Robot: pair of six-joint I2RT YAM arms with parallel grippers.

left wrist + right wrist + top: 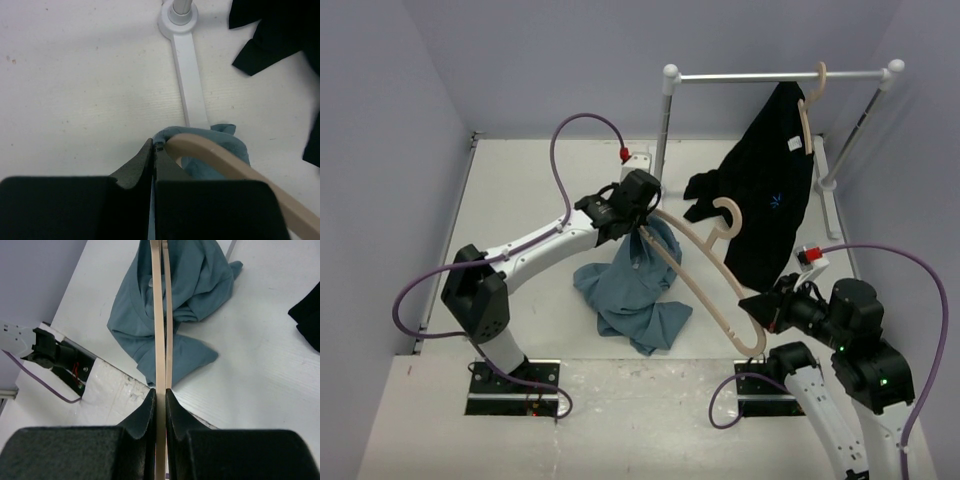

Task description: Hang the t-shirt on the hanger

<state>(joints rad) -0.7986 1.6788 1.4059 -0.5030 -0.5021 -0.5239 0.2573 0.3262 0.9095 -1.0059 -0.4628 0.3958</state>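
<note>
T-shirt [635, 295], hanger [157, 315] over white table [520, 200]; lavender walls [380, 120], rack [770, 76] at bk.

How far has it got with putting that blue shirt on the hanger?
Done: the right gripper is clamped on one end of the hanger, holding it up. In hand: the left gripper pinches the t-shirt at the hanger's other end, which pokes into the fabric. Still to do: the shirt hangs bunched down to the table, not spread across the hanger.
</note>
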